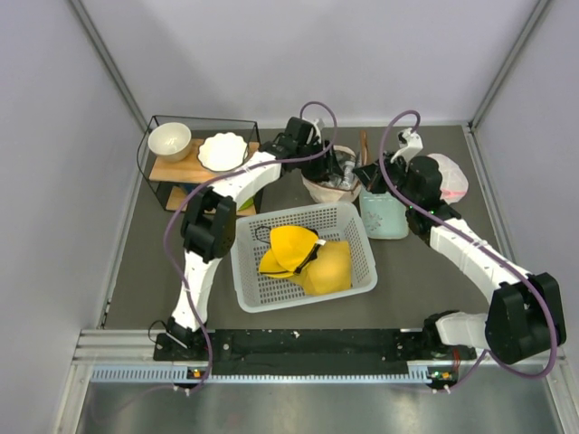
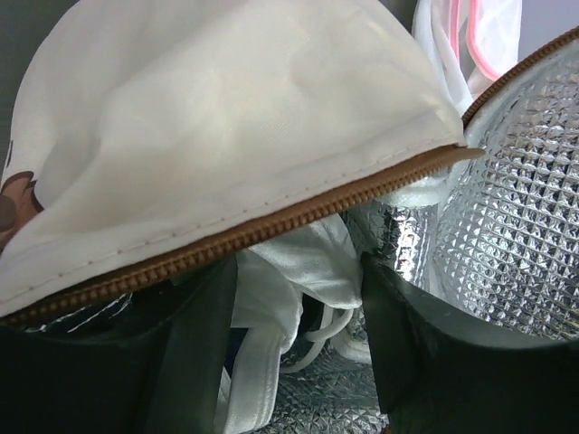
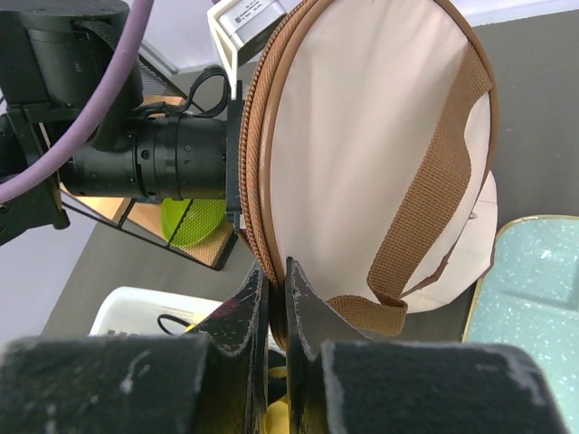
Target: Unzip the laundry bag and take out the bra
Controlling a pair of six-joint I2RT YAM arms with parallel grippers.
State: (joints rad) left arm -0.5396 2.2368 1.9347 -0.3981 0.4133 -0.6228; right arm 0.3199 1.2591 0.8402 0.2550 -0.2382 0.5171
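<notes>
The cream laundry bag (image 1: 318, 191) stands behind the basket with its round lid (image 3: 362, 136) unzipped and lifted. My right gripper (image 3: 279, 282) is shut on the lid's brown zipper rim, beside the brown strap (image 3: 425, 199). My left gripper (image 2: 298, 362) is open inside the bag's mouth, under the zipper edge (image 2: 235, 237). Its fingers (image 2: 181, 362) stand either side of a white cloth (image 2: 298, 271) on the silver quilted lining (image 2: 516, 208). A dark patch (image 2: 232, 351) shows behind the cloth; I cannot tell whether it is the bra.
A white lattice basket (image 1: 271, 289) with a yellow padded garment (image 1: 308, 258) sits in front of the bag. A teal container (image 1: 384, 215) is to its right and a pink-trimmed white pouch (image 1: 450, 176) beyond. A wire rack (image 1: 158, 185) with bowls stands at back left.
</notes>
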